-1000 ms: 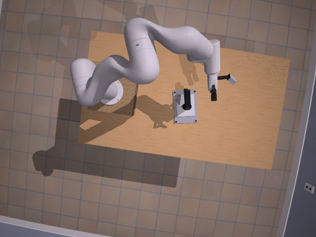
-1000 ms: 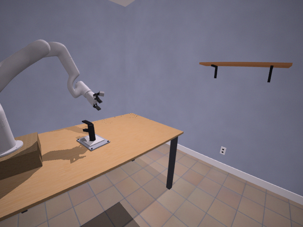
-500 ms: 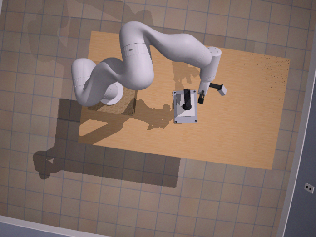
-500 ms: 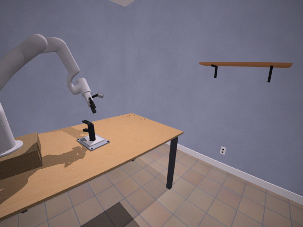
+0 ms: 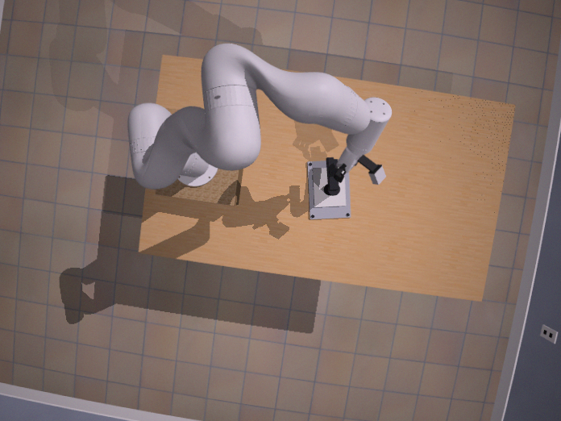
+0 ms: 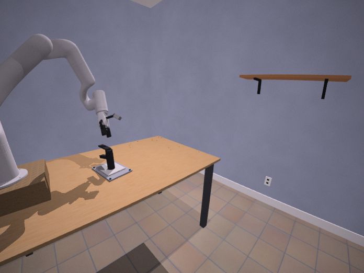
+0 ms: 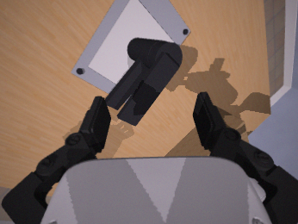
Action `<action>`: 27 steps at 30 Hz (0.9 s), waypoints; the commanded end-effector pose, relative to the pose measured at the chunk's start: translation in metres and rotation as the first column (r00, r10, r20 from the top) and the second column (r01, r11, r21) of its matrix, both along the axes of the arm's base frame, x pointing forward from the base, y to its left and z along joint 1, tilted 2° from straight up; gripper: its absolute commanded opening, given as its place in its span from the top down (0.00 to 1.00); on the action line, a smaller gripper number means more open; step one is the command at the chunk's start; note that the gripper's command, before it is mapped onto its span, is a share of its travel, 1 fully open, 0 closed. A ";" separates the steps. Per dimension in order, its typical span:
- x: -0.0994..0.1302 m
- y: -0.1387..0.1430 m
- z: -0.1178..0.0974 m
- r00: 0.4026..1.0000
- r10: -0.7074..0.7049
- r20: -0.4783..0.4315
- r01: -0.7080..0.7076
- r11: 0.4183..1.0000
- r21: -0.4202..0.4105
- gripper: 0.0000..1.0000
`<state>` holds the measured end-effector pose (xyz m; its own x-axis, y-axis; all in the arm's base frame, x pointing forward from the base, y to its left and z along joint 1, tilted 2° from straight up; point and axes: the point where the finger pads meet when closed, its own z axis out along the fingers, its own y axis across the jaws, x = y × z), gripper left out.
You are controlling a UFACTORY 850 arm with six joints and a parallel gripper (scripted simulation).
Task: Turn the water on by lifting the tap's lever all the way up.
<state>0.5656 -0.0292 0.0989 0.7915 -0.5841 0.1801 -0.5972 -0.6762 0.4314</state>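
Observation:
A black tap [image 6: 109, 157] stands on a grey base plate [image 6: 112, 170] on the wooden table. Its lever [image 6: 104, 146] lies level at the top and points left in the exterior view; a shorter spout [image 6: 103, 156] sticks out below it. From above, the tap [image 5: 332, 180] sits on the plate [image 5: 329, 191]. My gripper [image 6: 105, 132] hangs a short way above the lever's free end, open and empty, touching nothing. In the wrist view the lever [image 7: 146, 88] runs from the tap's post toward the gap between my two fingers, nearer the left one.
The arm's base stands on a wooden block [image 6: 24, 188] at the table's left end. A small grey camera box [image 6: 117, 116] sticks out beside the wrist. A wall shelf [image 6: 295, 77] hangs far to the right.

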 end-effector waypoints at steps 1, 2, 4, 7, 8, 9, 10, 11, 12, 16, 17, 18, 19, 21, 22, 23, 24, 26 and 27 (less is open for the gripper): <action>-0.013 0.005 -0.001 0.990 -0.137 0.034 0.134 0.987 0.092 0.00; -0.015 0.006 -0.001 0.986 -0.161 0.039 0.157 0.982 0.106 0.00; -0.018 0.008 -0.001 0.977 -0.210 0.049 0.202 0.970 0.133 0.00; -0.022 0.011 -0.001 0.958 -0.281 0.062 0.267 0.948 0.172 0.00; -0.023 0.012 0.000 0.952 -0.300 0.065 0.284 0.941 0.183 0.00; -0.024 0.013 0.000 0.946 -0.318 0.068 0.300 0.934 0.193 0.00; -0.025 0.014 0.000 0.938 -0.340 0.072 0.320 0.925 0.205 0.00; -0.026 0.014 0.000 0.929 -0.364 0.075 0.341 0.915 0.218 0.00; -0.027 0.015 0.001 0.918 -0.388 0.078 0.362 0.903 0.231 0.00; -0.030 0.018 0.003 0.873 -0.480 0.089 0.440 0.852 0.282 0.00; -0.031 0.019 0.003 0.860 -0.503 0.091 0.459 0.838 0.294 0.00; -0.031 0.020 0.004 0.846 -0.525 0.093 0.477 0.824 0.306 0.00; -0.032 0.020 0.005 0.832 -0.547 0.095 0.495 0.808 0.318 0.00; -0.032 0.021 0.006 0.801 -0.590 0.098 0.530 0.776 0.342 0.00; -0.032 0.021 0.006 0.801 -0.590 0.098 0.530 0.776 0.342 0.00; -0.032 0.021 0.006 0.801 -0.590 0.098 0.530 0.776 0.342 0.00; -0.032 0.022 0.007 0.771 -0.629 0.100 0.560 0.744 0.363 0.00; -0.032 0.022 0.010 0.726 -0.681 0.101 0.599 0.698 0.392 0.00; -0.032 0.022 0.010 0.710 -0.696 0.102 0.611 0.682 0.401 0.00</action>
<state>0.5336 -0.0085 0.1048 0.2635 -0.9632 0.0531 -0.9595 -0.2561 0.1172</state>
